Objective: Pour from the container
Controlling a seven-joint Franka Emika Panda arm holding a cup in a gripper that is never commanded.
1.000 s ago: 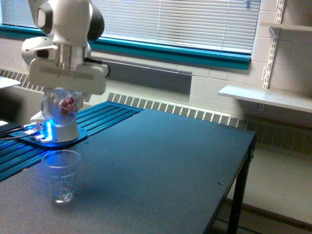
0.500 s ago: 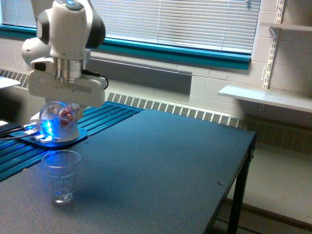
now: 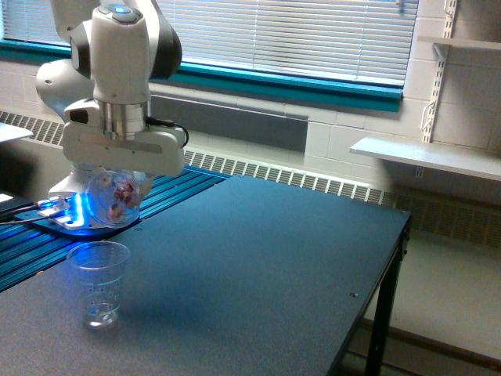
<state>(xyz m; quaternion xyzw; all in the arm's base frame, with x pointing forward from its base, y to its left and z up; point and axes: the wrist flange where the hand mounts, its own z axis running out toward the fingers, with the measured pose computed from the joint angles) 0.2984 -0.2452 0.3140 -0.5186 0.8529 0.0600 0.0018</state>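
A: Container [image 3: 116, 197], the clear rounded one, is hanging under the gripper [image 3: 119, 178], above the desk [image 3: 258, 266], toward the exterior view's left. Pink and reddish pieces are showing through its walls.

B: Is the gripper actually gripping it?

A: Its broad white body is sitting right on top of the container and the container is touching nothing else, so it is clamping the container. The fingers themselves are hiding behind the body, and I cannot tell how wide they are standing.

B: Where is the ribbed cup [image 3: 98, 283] sitting?

A: Upright on the desk, below the container and slightly toward the exterior view's left, well apart from it. It is looking nearly empty, with blue light glinting on its rim.

B: That light is coming from where?

A: A blue glow is shining at the robot's base [image 3: 82, 215], just behind the container, where cables are running off to the exterior view's left.

B: And farther out?

A: Blinds [image 3: 282, 35] are covering the window over a teal sill, a radiator grille is running along the wall, and white shelves [image 3: 427, 157] are hanging at the exterior view's right.
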